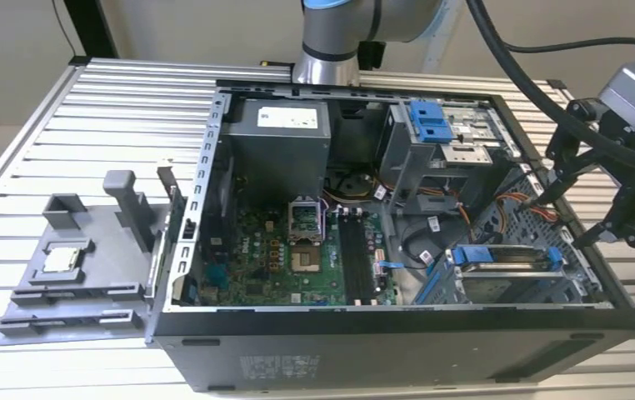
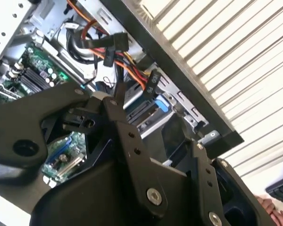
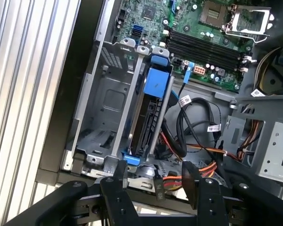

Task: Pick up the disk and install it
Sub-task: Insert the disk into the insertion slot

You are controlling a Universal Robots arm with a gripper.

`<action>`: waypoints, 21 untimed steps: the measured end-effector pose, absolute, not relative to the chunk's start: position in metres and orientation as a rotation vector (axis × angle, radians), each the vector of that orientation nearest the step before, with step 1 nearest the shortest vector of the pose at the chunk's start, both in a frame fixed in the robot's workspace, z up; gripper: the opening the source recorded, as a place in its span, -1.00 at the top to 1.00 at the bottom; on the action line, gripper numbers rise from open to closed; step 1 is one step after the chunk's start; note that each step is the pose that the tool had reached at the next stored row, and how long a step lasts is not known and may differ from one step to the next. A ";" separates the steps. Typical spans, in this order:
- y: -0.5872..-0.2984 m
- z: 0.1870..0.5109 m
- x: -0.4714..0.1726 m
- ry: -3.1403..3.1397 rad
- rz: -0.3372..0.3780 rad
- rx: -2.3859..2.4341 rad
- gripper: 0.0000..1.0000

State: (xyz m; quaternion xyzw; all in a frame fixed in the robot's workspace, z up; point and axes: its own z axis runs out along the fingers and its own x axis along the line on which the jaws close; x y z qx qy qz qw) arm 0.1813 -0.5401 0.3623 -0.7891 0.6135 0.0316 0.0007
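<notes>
Obs.: black linked pincer (image 1: 624,235) is hanging released, fingers (image 3: 118,181) spread apart and gripping nothing, just outside the 3 o'clock wall of the open black-and-grey computer case (image 1: 407,337) in the exterior view. The flat silver-grey disk in its blue plastic carrier rail (image 1: 502,260) is sitting inside the case near its 4 o'clock corner. It is lying at about 8 o'clock from the pincer, near but not touching, with the case rim between the two. Its long axis is running roughly 9-to-3 o'clock, parallel to the case's 6 o'clock wall, one blue end pointing toward the pincer. In the first wrist view the disk (image 3: 148,122) is showing edge-on in one slot of a grey sheet-metal drive bay (image 3: 106,108), with open room in the slot beside it. Judgement: the disk is looking seated in the bay rather than waiting for pickup; whether it is fully latched cannot be told. A bundle of orange, red and black cables (image 3: 200,162) is crowding the bay on the side facing the grey metal cage, so clearance there is looking tight. The grey metal cage with a blue latch (image 1: 442,125) is standing at 12 o'clock from the disk, well apart. The slatted aluminium desk (image 1: 117,108) is carrying the case, with a grey plastic tray (image 1: 84,292) at the case's 9 o'clock.
</notes>
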 end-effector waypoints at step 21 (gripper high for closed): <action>-0.534 0.356 0.183 1.785 0.099 -2.586 -1.00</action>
